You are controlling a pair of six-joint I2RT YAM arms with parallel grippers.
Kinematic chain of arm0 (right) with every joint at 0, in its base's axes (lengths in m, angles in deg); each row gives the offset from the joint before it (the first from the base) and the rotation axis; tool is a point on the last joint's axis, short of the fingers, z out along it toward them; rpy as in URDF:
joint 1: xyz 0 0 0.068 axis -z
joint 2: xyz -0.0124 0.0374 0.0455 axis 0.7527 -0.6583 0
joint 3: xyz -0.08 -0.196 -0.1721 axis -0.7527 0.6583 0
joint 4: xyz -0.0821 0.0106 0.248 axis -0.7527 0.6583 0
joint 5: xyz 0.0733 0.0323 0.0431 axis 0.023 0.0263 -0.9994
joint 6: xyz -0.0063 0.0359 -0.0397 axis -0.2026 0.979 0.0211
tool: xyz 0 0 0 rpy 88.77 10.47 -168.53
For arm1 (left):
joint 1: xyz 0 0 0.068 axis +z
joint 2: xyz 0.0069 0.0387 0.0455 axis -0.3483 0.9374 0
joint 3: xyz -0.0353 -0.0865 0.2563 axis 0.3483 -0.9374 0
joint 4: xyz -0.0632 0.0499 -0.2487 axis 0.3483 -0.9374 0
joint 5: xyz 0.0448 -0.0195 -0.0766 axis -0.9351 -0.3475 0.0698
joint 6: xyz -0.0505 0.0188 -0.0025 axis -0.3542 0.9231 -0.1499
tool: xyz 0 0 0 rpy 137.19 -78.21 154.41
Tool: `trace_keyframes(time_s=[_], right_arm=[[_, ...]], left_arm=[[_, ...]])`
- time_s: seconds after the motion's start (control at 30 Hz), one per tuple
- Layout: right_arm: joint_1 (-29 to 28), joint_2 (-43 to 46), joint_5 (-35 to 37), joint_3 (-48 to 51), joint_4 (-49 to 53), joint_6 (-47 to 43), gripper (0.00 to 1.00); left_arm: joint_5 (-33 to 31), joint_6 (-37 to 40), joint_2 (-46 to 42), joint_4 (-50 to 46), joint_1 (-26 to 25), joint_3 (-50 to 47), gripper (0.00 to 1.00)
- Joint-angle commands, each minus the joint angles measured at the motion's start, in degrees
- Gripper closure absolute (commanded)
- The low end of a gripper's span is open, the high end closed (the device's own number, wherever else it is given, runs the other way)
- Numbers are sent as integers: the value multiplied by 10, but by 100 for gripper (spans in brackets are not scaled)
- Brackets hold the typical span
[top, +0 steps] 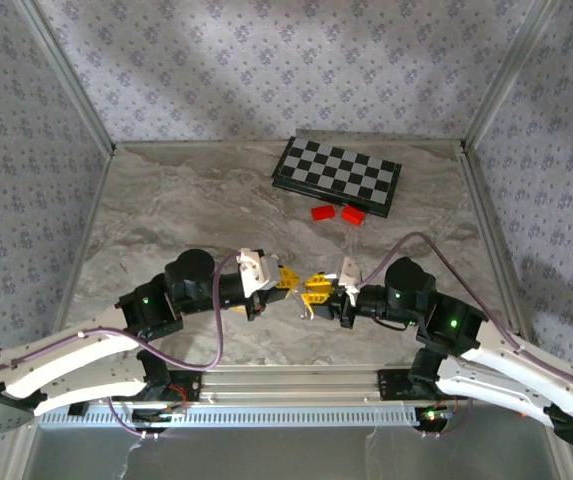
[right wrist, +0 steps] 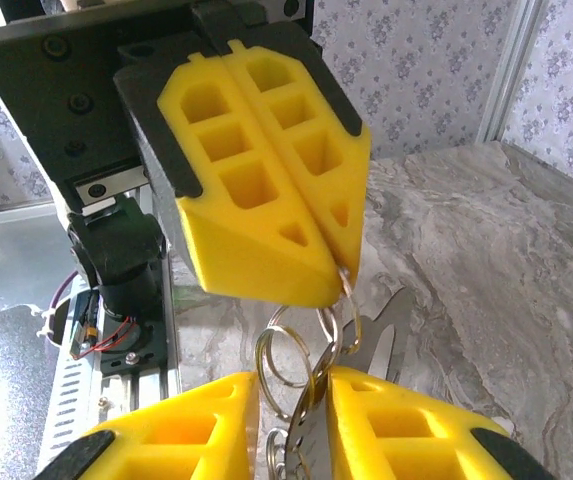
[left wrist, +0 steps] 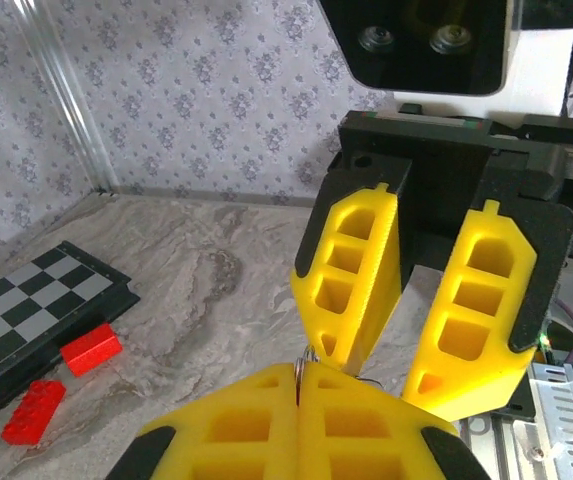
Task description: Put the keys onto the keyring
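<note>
In the right wrist view a cluster of wire keyring loops (right wrist: pixel 288 345) hangs between the two grippers, high over the marble table (top: pixel 166 220). My left gripper (top: pixel 286 278) (right wrist: pixel 336 262) is shut on one thin ring of the keyring (left wrist: pixel 304 358), pinched at its fingertips (left wrist: pixel 299 372). Facing it, my right gripper (top: pixel 314 290) (right wrist: pixel 294 385) (left wrist: pixel 384 375) has its fingers apart around the loops. A flat metal key (right wrist: pixel 311 440) lies against its right finger (right wrist: pixel 406 420). A second key blade (right wrist: pixel 394 335) hangs behind.
A folded chessboard (top: pixel 336 175) (left wrist: pixel 26 300) lies at the back of the table, with two red bricks (top: pixel 323 212) (top: pixel 352 214) in front of it. Patterned walls close three sides. The arms' metal rail (top: pixel 296 385) runs along the near edge.
</note>
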Motion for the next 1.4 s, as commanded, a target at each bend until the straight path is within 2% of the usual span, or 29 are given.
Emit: trace_keyframes(time_s=[0.0, 0.33, 0.53, 0.83, 1.0, 1.2, 1.37], right_arm=[[-15, 3, 2, -7, -4, -3, 72], [-20, 39, 23, 42, -111, 45, 60], [-20, 46, 12, 39, -103, 48, 62], [-28, 29, 3, 35, -92, 46, 65], [-33, 41, 22, 20, -39, 23, 67], [-32, 103, 80, 21, -15, -1, 65], [-31, 93, 87, 12, -32, -15, 66]], left_arm=[[-31, 14, -13, 24, -1, 19, 100], [9, -26, -21, 111, -1, -19, 100], [21, -46, -25, 148, -1, -40, 100], [6, -23, -32, 108, -1, -29, 100], [13, -6, -34, 66, -1, -13, 100], [45, 0, -43, 33, -1, 2, 100], [87, -6, -42, 30, -1, 10, 100]])
